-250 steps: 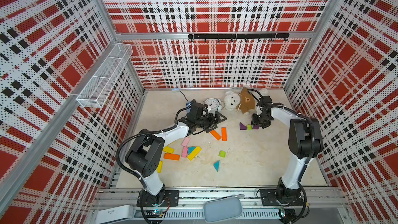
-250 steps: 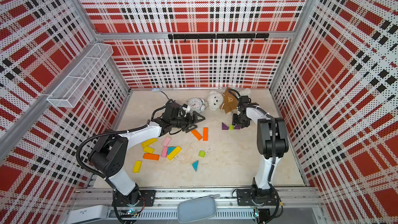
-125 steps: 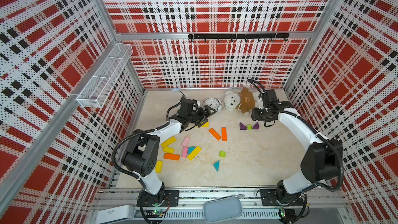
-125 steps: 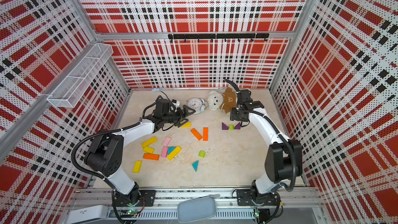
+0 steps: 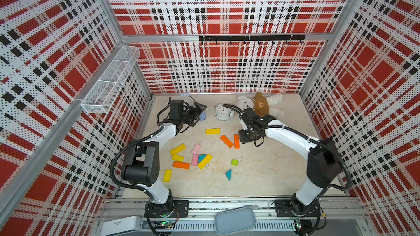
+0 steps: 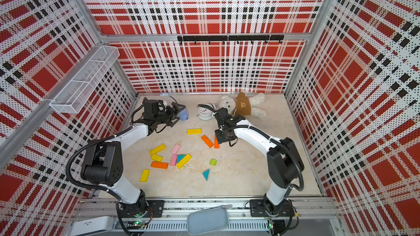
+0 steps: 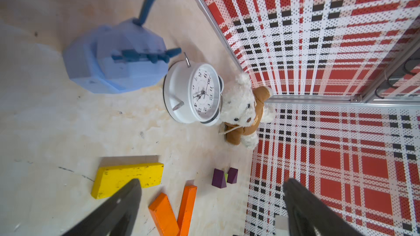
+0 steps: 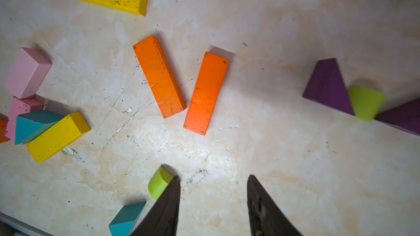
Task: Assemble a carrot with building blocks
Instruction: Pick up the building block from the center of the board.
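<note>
The building blocks lie loose on the table. Two orange bars point(image 8: 159, 76) point(image 8: 205, 93) form a V, and a yellow bar point(image 5: 213, 131) lies beyond them. Two purple triangles point(image 8: 327, 87) flank a lime stub point(image 8: 366, 102); my right arm hides these in both top views. A second lime stub point(image 5: 234, 162) and a teal triangle point(image 5: 228, 174) lie nearer the front. My right gripper point(image 8: 213, 180) hangs open above bare table beside the V, holding nothing. My left gripper point(image 5: 201, 112) stands wide open and empty at the back left.
A pile of yellow, pink, orange and teal blocks point(image 5: 195, 160) lies at front left. A white alarm clock point(image 5: 222, 111) and teddy bear point(image 5: 261, 105) sit at the back. A light-blue plastic device point(image 7: 113, 60) with a dark stalk stands by the left gripper.
My right arm swung left from the purple triangles to the orange bars, its jaws narrowing a little. My left gripper drew back to the back left, uncovering the yellow bar.
</note>
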`<move>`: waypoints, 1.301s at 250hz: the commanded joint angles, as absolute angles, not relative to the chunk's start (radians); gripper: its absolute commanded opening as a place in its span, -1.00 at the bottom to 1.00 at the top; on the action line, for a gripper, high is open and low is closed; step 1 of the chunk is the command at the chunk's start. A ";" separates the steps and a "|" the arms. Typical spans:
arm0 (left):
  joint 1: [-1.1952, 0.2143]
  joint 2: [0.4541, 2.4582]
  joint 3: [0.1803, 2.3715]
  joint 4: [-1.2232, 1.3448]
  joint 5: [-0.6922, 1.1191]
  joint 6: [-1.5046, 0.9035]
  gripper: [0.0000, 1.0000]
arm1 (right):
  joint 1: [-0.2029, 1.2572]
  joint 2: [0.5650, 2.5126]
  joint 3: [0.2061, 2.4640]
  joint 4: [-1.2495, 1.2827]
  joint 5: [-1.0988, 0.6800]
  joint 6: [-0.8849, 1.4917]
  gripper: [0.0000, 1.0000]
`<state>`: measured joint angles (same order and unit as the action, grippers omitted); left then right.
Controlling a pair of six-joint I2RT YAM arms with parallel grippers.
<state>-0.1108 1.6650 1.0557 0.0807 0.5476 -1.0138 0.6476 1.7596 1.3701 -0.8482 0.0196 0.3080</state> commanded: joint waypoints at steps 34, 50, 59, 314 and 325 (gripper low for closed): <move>-0.091 1.655 1.052 0.090 0.549 -1.037 0.99 | 0.684 1.982 1.582 -0.821 0.023 0.306 0.16; -0.094 1.658 1.052 0.095 0.553 -1.042 0.99 | 0.688 2.033 1.625 -0.818 0.009 0.298 0.18; -0.094 1.659 1.052 0.097 0.555 -1.042 0.99 | 0.694 2.059 1.646 -0.820 0.001 0.293 0.19; -0.089 1.673 1.052 0.109 0.571 -1.054 0.99 | 0.784 2.229 1.735 -0.721 -0.278 0.340 0.14; -0.092 1.675 1.053 0.109 0.572 -1.055 0.99 | 0.791 2.214 1.718 -0.728 -0.268 0.338 0.14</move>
